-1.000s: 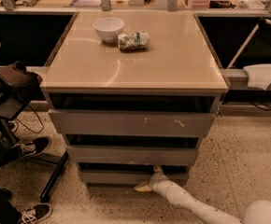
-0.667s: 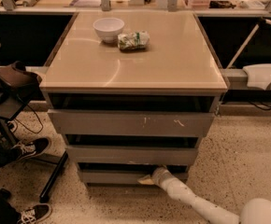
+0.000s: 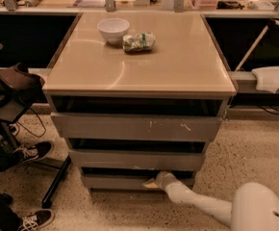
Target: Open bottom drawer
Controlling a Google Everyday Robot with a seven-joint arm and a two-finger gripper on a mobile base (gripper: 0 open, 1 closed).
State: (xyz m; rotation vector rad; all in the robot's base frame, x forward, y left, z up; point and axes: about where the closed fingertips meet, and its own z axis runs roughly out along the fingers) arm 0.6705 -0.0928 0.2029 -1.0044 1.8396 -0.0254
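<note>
Honestly the hard part to read here is the gripper [image 3: 152, 182]. It's jammed against the top edge of the bottom drawer [image 3: 115, 182], right of centre, and its tip blends into the dark gap above that front, so though it's open, I can't tell if it's gripping anything. The white arm [image 3: 197, 204] comes in from the lower right, with its bulky end cut off by the frame. That drawer is the lowest of three grey fronts on the cabinet [image 3: 139, 69], just above the floor. On top there's one white bowl [image 3: 113, 30] and one crumpled packet [image 3: 138, 41], side by side. Two sneakers [image 3: 31, 152] show at left, their owner cut off.
</note>
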